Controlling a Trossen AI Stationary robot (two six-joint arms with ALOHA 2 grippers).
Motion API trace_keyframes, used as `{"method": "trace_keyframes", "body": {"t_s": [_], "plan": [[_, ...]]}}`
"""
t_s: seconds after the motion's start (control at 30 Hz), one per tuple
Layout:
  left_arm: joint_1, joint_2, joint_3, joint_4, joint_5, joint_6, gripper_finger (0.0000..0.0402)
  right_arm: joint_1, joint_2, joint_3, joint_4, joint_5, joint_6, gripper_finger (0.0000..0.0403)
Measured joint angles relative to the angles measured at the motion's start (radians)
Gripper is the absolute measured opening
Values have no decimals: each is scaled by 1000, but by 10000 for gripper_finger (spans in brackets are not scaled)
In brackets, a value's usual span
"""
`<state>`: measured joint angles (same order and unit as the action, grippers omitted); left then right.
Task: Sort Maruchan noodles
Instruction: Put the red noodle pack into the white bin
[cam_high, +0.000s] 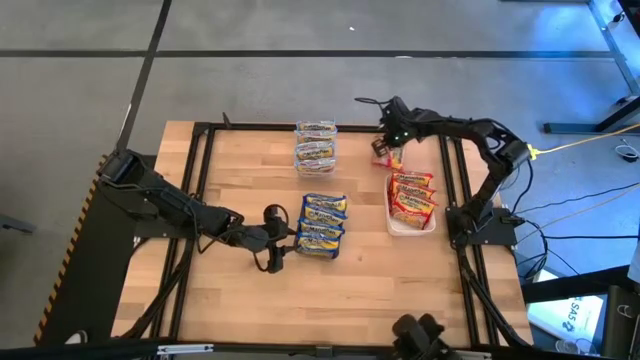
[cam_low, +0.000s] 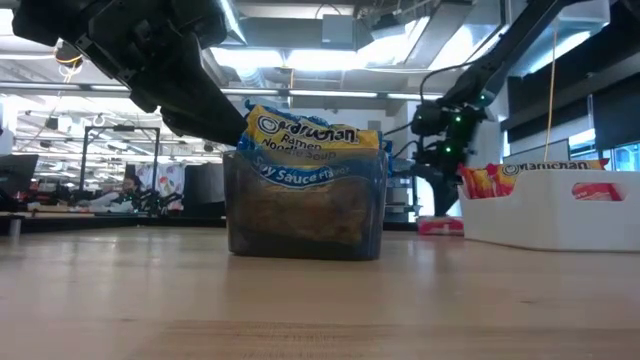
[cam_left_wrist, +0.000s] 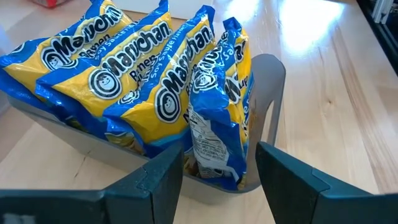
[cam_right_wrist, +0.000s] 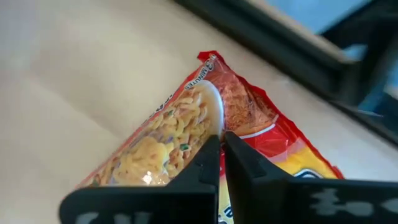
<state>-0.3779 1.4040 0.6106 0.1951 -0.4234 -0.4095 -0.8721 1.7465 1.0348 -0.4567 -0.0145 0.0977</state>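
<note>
You have the sorting almost done: blue packets (cam_high: 323, 224) fill the grey tray (cam_left_wrist: 267, 81), where the left gripper (cam_left_wrist: 217, 171) hangs with wide fingers. Beside the white tray (cam_high: 410, 227), right gripper (cam_right_wrist: 221, 162) pinches the last red packet (cam_right_wrist: 186, 124).

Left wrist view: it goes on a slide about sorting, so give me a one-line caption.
Open left gripper straddling the end blue Maruchan packet standing in the grey tray.
</note>
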Motion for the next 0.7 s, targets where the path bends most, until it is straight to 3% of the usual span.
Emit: {"method": "trace_keyframes", "body": {"t_s": [0.43, 0.7], "plan": [[-8, 0, 0, 0, 2, -8, 195, 239, 55, 4, 128, -45, 12, 1], [-25, 0, 0, 0, 3, -9, 195, 411, 51, 3, 43, -3, 55, 1]]}}
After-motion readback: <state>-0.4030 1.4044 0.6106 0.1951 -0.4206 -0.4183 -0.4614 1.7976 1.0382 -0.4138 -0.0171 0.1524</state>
